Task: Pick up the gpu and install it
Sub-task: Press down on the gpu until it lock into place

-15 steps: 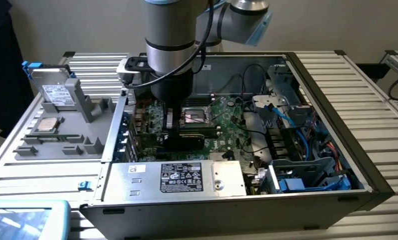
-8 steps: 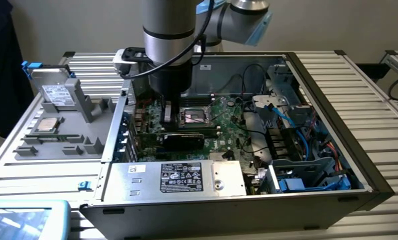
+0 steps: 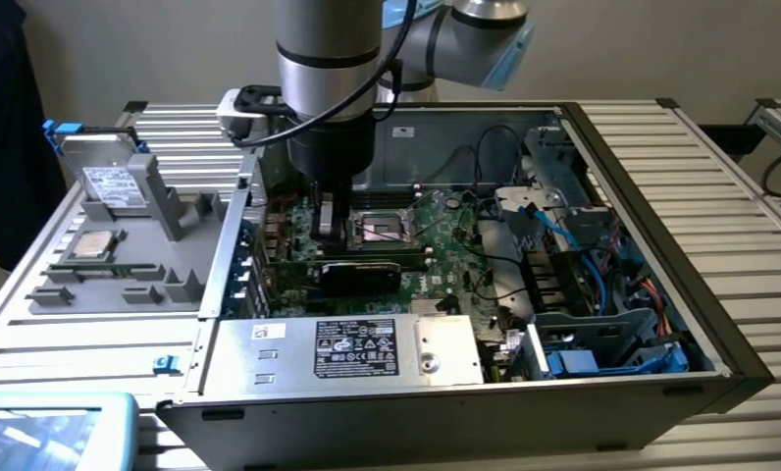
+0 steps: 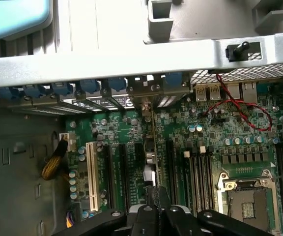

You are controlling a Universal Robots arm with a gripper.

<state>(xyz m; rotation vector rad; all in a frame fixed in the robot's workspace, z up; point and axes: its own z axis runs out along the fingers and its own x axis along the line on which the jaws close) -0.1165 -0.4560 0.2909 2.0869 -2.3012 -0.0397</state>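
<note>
Gripper (image 4: 157,196) jaws are fully closed on the top edge of the gpu (image 4: 152,147), which stands edge-on and upright over the motherboard (image 4: 220,142) among the expansion slots. In the exterior view, the arm (image 3: 328,59) reaches down into the open computer case (image 3: 652,196), beside the CPU socket (image 3: 380,230).
</note>
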